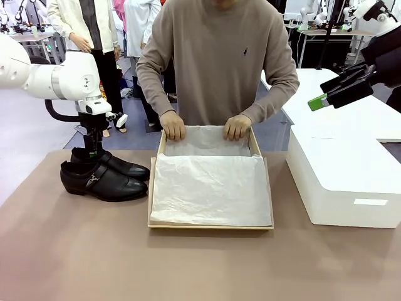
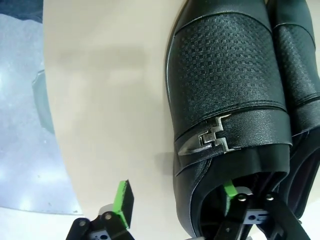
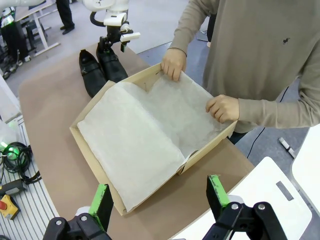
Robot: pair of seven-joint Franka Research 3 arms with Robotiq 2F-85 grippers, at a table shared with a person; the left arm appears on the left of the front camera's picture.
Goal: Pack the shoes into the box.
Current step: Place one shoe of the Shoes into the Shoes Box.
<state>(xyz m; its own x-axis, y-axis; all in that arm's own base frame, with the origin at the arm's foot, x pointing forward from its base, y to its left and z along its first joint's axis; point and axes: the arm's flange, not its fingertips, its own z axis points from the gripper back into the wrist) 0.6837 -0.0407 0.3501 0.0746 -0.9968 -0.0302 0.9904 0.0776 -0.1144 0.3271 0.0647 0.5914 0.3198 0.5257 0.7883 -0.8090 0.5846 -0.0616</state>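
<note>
My left tool (image 2: 176,196) stood open astride the wall of the glossy black leather shoe (image 2: 225,85); a square pinch seemed best.

No words or numbers can be read. The sweater (image 1: 213,63) bears a small dark emblem (image 1: 244,51), too tiny to make out; the label (image 1: 370,202) on the white block (image 1: 338,182) shows no legible print.

Two black shoes (image 1: 103,179) sit at nine o'clock on one table (image 1: 188,269). One cardboard box (image 1: 210,224), one white block (image 1: 344,188). Two hands (image 1: 172,125) at twelve o'clock.
</note>
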